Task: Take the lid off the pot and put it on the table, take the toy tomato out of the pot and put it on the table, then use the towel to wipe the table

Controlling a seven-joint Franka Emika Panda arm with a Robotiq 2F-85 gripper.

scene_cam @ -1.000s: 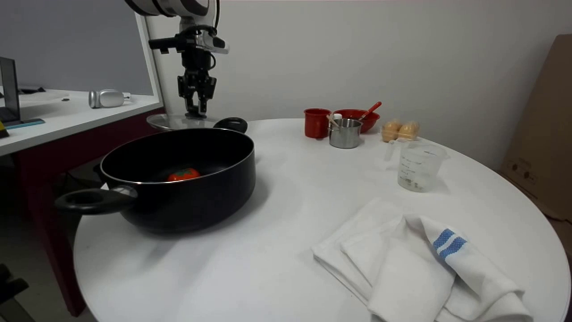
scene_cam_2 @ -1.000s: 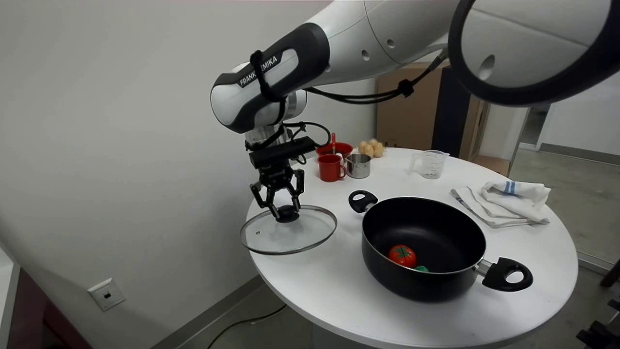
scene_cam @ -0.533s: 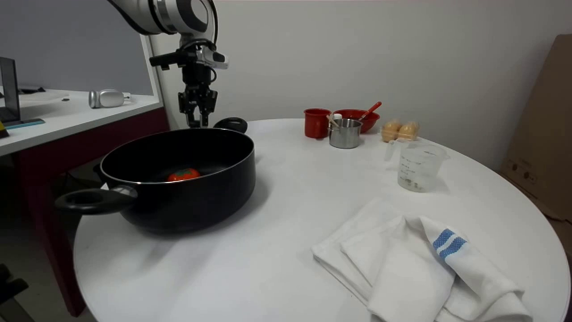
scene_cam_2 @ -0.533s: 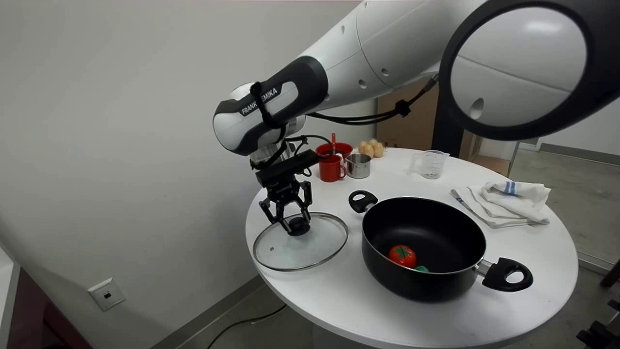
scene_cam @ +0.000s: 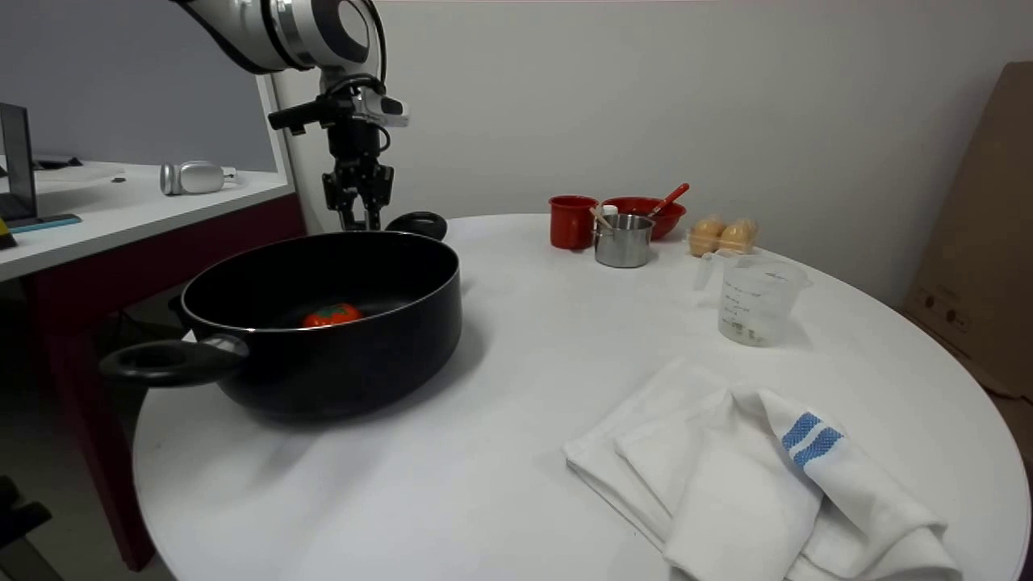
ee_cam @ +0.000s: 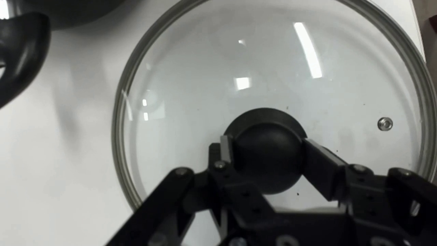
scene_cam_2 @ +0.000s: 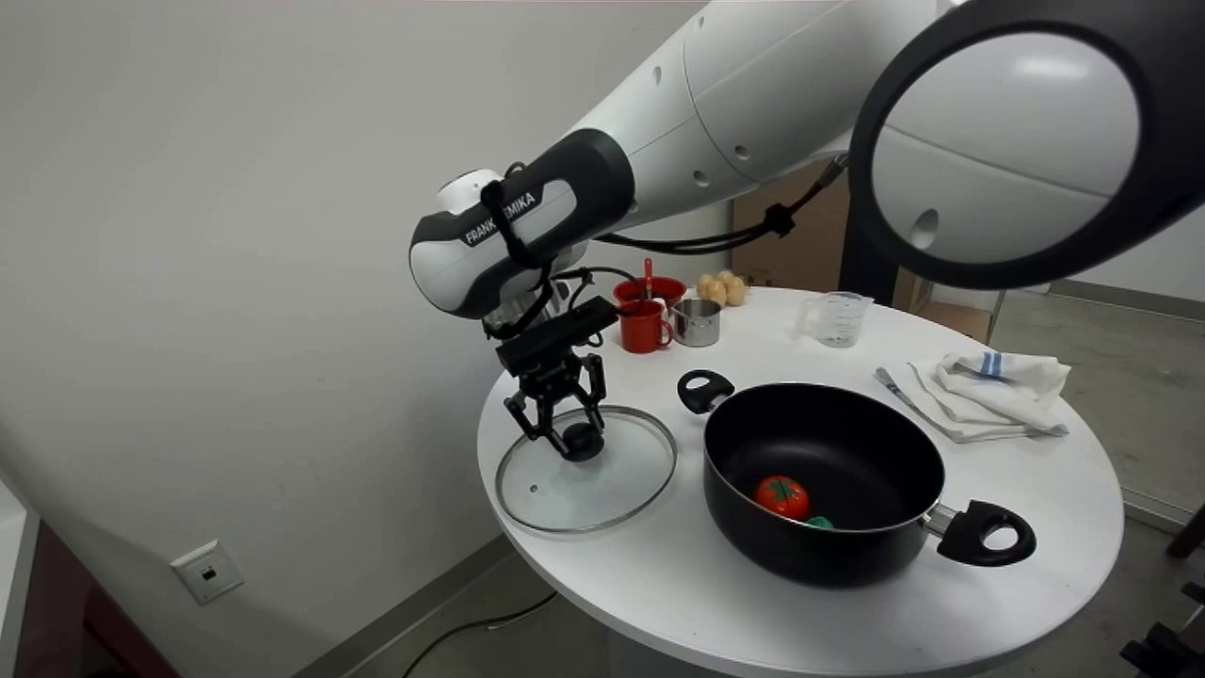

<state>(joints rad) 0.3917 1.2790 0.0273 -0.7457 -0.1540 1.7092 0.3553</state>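
Observation:
A clear glass lid with a metal rim and black knob lies flat at the table's edge, apparently resting on it; it fills much of the wrist view. My gripper has both fingers pressed against the knob's sides, as the wrist view shows. The black pot stands open beside the lid and hides it in an exterior view. A red toy tomato lies inside the pot, also visible here. A folded white towel with blue stripes lies on the table.
A small green thing lies beside the tomato. A red mug, steel cup, red bowl, eggs and measuring cup stand toward the table's far side. A pot handle points toward the lid. A wall is close behind.
My gripper has moved down with the lid, shifting slightly toward the pot, and the lid has come down onto the table. In the last half second there is little movement. Pot, tomato and towel are unchanged.

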